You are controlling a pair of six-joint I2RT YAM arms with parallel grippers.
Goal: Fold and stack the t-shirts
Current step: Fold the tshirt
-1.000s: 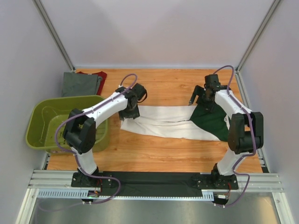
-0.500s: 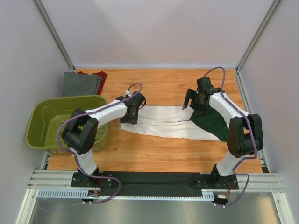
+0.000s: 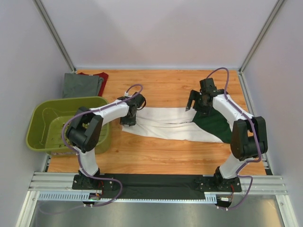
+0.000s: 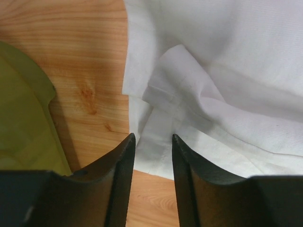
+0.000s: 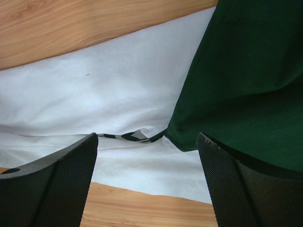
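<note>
Where the two arms are bolted to a black plate [image 3: 156,182] at the near edge, the table [image 3: 161,153] begins, a smooth orange-brown wood with fine grain and small dark knots. On its near-left corner sits the basket [image 3: 37,128], olive-green moulded plastic with rounded corners and a slotted floor, overhanging the table's left edge.

Just beyond mid-table lies the white shirt [image 3: 161,124], stretched into a long, narrow band from left to right. Its cloth is soft and finely woven, rumpled into shallow folds, with a dark green shoulder part [image 3: 213,124] forming a wedge at the right end.

The left gripper [image 4: 150,137] is down at the band's left end. Its smooth dark fingers stand a narrow gap apart, straddling the layered white hem, and nothing is visibly pinched between them. The right gripper [image 5: 147,139] hangs over the seam where green meets white. Its mesh-textured pads are spread wide and hold nothing.

In the far-left corner the grey shirt [image 3: 81,85] lies folded into a flat rectangle. The dark red shirt [image 3: 101,76] peeks out from under its far right edge.
</note>
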